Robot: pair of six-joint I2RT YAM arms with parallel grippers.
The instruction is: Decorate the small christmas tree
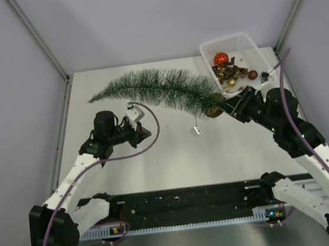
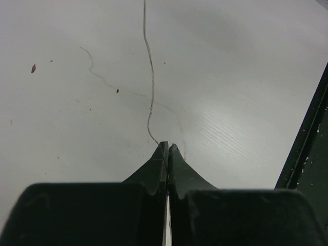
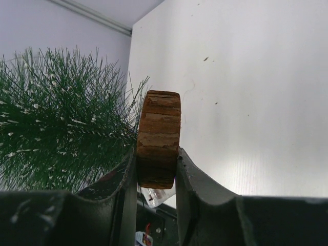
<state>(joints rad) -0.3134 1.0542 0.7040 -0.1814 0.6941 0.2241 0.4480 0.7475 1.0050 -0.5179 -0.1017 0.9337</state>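
The small christmas tree [image 1: 149,89] is held sideways above the table, its tip pointing left. In the right wrist view its green bristles [image 3: 56,123] fill the left side. My right gripper [image 1: 227,106] [image 3: 158,154] is shut on the tree's round wooden base [image 3: 159,136], gripping it edge-on. A small silver ornament [image 1: 196,130] hangs below the tree. My left gripper [image 1: 145,132] [image 2: 168,146] is well above the table with its jaws pressed together. A thin thread [image 2: 150,77] runs away from its tips.
A white basket [image 1: 244,44] with red and brown baubles [image 1: 221,59] stands at the back right, just behind the right gripper. Side walls enclose the table. A dark rail [image 2: 307,148] shows at the right of the left wrist view.
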